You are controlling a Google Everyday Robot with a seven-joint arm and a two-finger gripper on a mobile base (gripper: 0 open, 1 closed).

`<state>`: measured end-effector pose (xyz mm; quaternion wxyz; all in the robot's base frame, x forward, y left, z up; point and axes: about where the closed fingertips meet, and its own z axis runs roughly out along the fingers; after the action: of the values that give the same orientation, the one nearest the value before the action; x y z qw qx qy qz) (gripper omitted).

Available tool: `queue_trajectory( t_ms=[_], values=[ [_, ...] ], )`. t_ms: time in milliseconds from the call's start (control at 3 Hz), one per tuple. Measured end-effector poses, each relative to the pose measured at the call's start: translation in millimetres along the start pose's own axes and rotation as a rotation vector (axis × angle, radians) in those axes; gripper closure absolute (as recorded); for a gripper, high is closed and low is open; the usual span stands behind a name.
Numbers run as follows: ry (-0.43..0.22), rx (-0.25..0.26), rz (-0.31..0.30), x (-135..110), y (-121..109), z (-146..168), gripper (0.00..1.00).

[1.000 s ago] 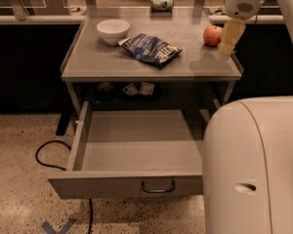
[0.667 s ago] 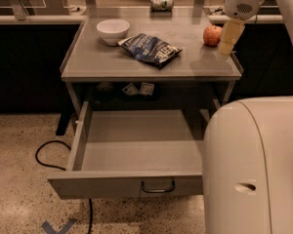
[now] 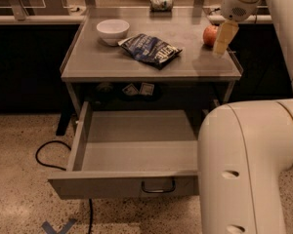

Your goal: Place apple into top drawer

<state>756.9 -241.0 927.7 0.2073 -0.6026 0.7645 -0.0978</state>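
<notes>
The red apple (image 3: 209, 34) sits on the grey table top (image 3: 136, 65) near the middle of its right edge. My gripper (image 3: 223, 39) hangs from the white arm at the top right, right beside the apple and overlapping its right side. The top drawer (image 3: 136, 143) is pulled wide open below the table top and nothing lies in it. Its flat front panel carries a small curved handle (image 3: 157, 186).
A white bowl (image 3: 113, 30) and a blue chip bag (image 3: 150, 48) lie on the table top, and a can (image 3: 161, 3) stands at the back. My large white arm body (image 3: 244, 169) covers the drawer's right front corner. A black cable (image 3: 49, 152) lies on the floor at the left.
My gripper has edged slightly left, closer against the apple. The apple, drawer and other objects have not moved.
</notes>
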Motion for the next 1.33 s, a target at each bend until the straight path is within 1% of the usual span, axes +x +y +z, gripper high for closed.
queue_trajectory(
  t_ms=[333, 667, 1000, 1333],
  values=[
    [-0.024, 0.174, 0.019, -14, -49, 2, 0.00],
    [-0.025, 0.174, 0.019, -14, -49, 2, 0.00],
    [-0.097, 0.208, 0.001, -14, -55, -6, 0.00],
    [-0.123, 0.287, 0.007, -22, -74, -19, 0.00]
  ],
)
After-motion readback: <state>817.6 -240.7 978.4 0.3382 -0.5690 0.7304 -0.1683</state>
